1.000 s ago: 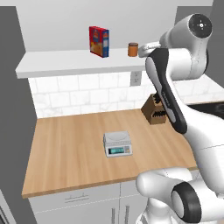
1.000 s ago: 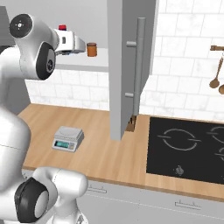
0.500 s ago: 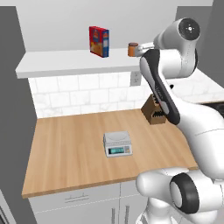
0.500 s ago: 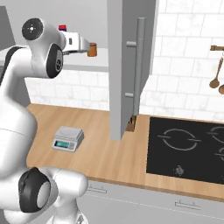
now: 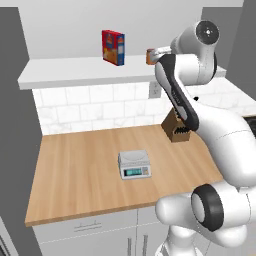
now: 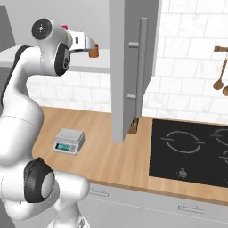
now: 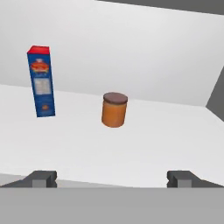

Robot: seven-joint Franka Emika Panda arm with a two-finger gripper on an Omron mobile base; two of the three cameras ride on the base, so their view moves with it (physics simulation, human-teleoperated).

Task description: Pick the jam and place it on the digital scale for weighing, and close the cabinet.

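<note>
Gripper (image 7: 112, 179) is spread wide and holding nothing, pointed at the jam (image 7: 114, 110) on the shelf (image 7: 131, 144). The box (image 7: 42, 81) stands upright beside the jam.

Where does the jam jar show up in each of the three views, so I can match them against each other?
Left base view: the jam stands on the cabinet shelf, upper middle, partly behind the arm.
Right base view: the jam is in the upper left, just ahead of the gripper.
Hand view: the jam is centred, upright on the shelf.
Shared landmark: the red-and-blue box, left of the jam in the left base and hand views.
</note>
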